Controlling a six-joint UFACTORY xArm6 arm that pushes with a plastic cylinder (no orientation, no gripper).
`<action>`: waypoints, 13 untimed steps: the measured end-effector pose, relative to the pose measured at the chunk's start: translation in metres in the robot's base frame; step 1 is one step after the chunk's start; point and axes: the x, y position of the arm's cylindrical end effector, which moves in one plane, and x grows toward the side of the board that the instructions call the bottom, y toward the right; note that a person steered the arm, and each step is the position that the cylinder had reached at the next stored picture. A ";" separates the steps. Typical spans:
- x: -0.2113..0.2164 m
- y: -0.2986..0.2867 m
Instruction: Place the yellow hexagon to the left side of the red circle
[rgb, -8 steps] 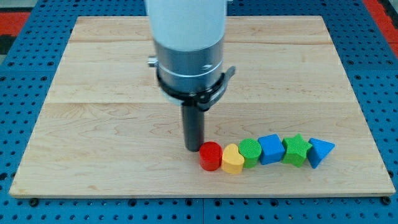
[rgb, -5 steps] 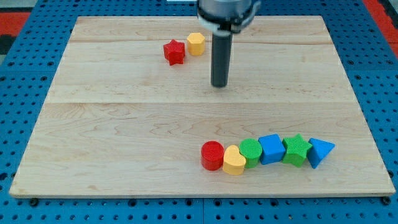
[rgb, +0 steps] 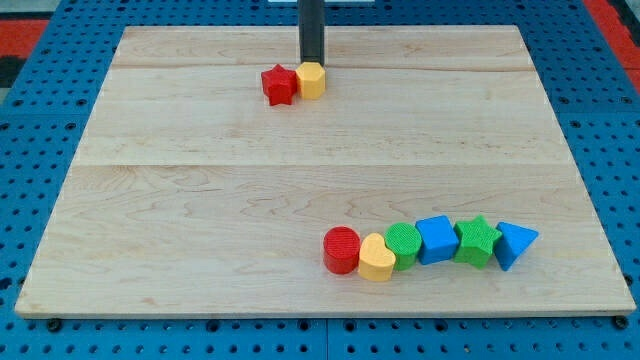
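Note:
The yellow hexagon (rgb: 312, 79) sits near the view's top, touching the red star (rgb: 279, 85) on its left. My tip (rgb: 312, 62) stands just behind the yellow hexagon, at its top edge, touching or nearly touching it. The red circle (rgb: 341, 249) lies far below, near the view's bottom, at the left end of a row of blocks.
To the right of the red circle runs a touching row: yellow heart (rgb: 376, 258), green circle (rgb: 403, 245), blue cube (rgb: 437, 239), green star (rgb: 475, 241), blue triangle (rgb: 514, 243). The wooden board (rgb: 150, 200) lies on a blue pegboard.
My tip moved from beside the red circle up the board, then to the top, behind the yellow hexagon. The hexagon shifted slightly down.

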 end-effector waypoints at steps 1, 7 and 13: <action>0.038 0.000; 0.228 -0.040; 0.270 -0.040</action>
